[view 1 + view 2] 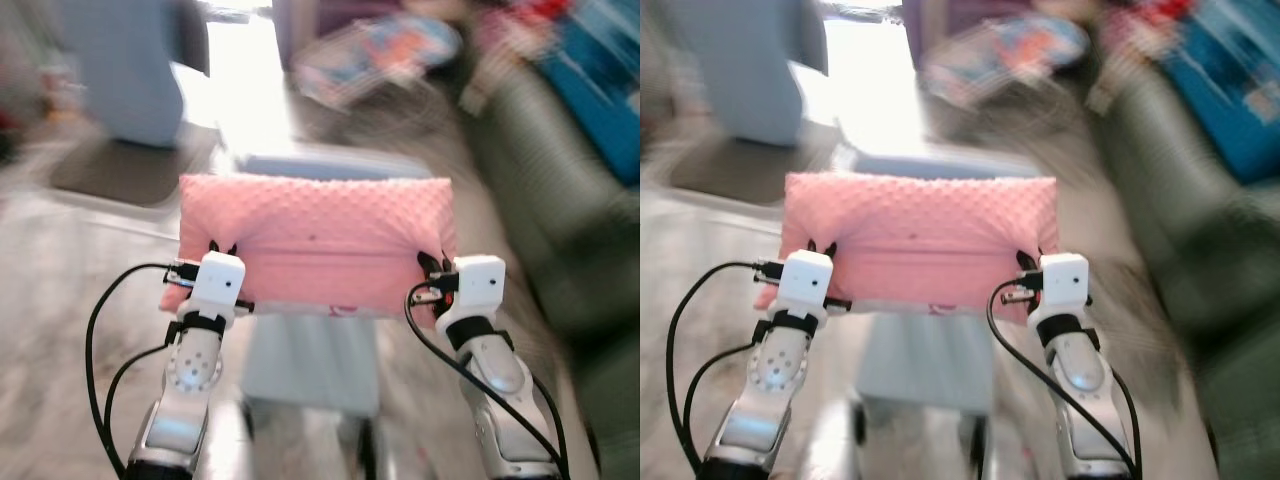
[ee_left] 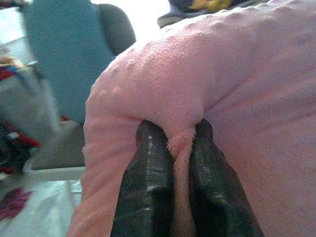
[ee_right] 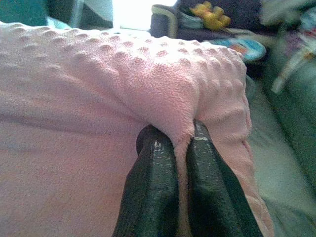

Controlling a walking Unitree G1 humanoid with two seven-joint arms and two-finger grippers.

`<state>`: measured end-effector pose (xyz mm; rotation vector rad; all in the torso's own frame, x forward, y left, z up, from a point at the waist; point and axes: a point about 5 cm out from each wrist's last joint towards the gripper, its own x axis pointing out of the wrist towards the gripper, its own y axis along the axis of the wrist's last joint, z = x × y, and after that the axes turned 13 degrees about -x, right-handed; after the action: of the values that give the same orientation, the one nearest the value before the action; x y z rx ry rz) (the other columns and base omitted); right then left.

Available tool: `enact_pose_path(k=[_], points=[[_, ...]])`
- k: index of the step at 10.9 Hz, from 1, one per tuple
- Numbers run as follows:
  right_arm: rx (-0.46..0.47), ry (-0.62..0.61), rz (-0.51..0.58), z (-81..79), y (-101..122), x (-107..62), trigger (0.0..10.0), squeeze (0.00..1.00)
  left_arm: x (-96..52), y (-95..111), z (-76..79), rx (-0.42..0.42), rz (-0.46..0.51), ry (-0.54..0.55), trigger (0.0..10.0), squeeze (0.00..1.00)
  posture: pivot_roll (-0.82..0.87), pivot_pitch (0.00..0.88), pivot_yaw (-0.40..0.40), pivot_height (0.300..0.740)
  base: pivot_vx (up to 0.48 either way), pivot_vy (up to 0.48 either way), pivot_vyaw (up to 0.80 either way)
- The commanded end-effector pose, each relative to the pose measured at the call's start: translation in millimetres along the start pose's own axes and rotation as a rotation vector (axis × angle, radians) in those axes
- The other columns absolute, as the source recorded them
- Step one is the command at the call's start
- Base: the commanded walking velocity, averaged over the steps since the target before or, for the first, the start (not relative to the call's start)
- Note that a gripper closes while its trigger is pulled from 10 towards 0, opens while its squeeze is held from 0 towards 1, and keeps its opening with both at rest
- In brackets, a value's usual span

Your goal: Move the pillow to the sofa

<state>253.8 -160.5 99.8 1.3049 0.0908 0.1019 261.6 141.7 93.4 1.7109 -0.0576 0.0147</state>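
A pink dotted pillow hangs in the air in front of me, held flat between both arms. My left gripper is shut on the pillow's left end, and in the left wrist view its black fingers pinch a fold of the pink fabric. My right gripper is shut on the pillow's right end, its fingers squeezing a ridge of the cloth. A dark green sofa runs along the right side, blurred.
The head views are blurred by motion. A pale grey low table or stand lies under the pillow. A blue-grey chair stands at the back left with a dark seat. Colourful clutter lies at the back, and a blue item rests on the sofa.
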Motion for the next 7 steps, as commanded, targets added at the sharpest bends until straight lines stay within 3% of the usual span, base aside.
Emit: enact_pose_path(k=[1, 7], points=[[-0.012, -0.07, 0.012, 15.3, 5.0, -0.4, 10.0, 0.0, 1.5, 1.2, -11.2, 0.005, 0.004, 0.058, 10.0, 0.0, 0.01, 0.0, -0.059, 0.74, 0.0, 0.0, 0.0], [-0.022, -0.073, 0.001, 16.4, 5.4, -2.1, 10.0, 0.0, 2.7, 0.8, -6.6, -0.025, -0.006, 0.032, 10.0, 0.0, 0.0, 0.0, -0.06, 0.74, 0.0, 0.0, 0.0]])
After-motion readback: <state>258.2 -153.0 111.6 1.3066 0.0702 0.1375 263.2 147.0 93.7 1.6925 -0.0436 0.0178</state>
